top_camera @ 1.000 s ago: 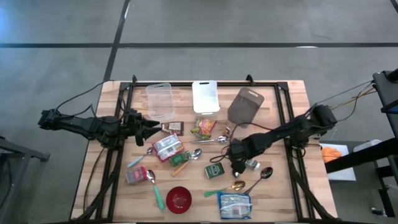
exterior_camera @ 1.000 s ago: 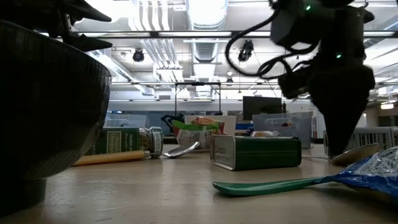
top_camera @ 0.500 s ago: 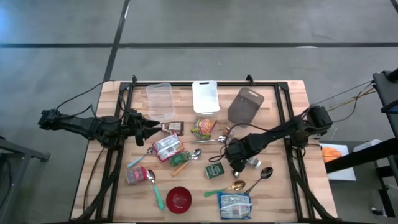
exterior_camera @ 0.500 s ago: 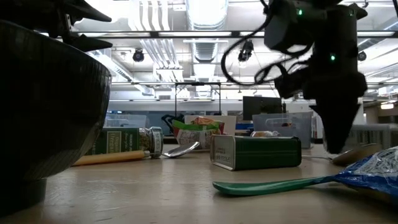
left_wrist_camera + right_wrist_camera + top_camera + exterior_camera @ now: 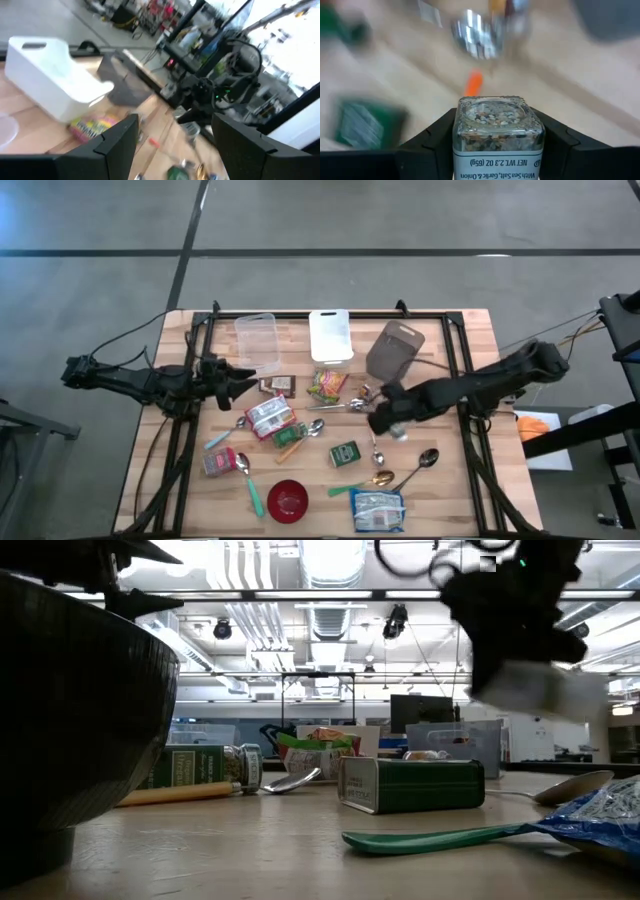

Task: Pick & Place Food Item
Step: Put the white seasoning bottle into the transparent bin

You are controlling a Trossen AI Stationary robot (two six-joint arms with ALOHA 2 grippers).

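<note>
From above, the right claw (image 5: 392, 420) hangs over the middle of the worktop (image 5: 470, 340), clamped on a small spice jar (image 5: 399, 429), near the grey lid (image 5: 395, 348) and the spoons (image 5: 330, 406). A green tin (image 5: 346, 454) lies just below it in the picture, with a red bowl (image 5: 288, 499) and a blue packet (image 5: 378, 509) nearer the front edge. The left claw (image 5: 244, 377) waits at the left side beside a clear tub (image 5: 258, 343), its fingers apart and empty. A white tub (image 5: 331, 335) stands at the back edge.

From worktop level, the jar (image 5: 535, 690) is up in the air, clear of the surface, under the dark right arm. The tin (image 5: 410, 784) stands on the worktop, a green spoon (image 5: 440, 836) in front of it, the bowl (image 5: 80, 720) large at the near left.

In the left wrist view, the left claw (image 5: 172, 135) shows its two fingers (image 5: 117, 137) spread, with the white tub (image 5: 50, 75) and the right arm beyond.

In the right wrist view, the right claw (image 5: 497, 137) grips the jar (image 5: 497, 132) between both fingers (image 5: 432, 145); its glass end shows coarse seasoning. The worktop beyond is blurred.
</note>
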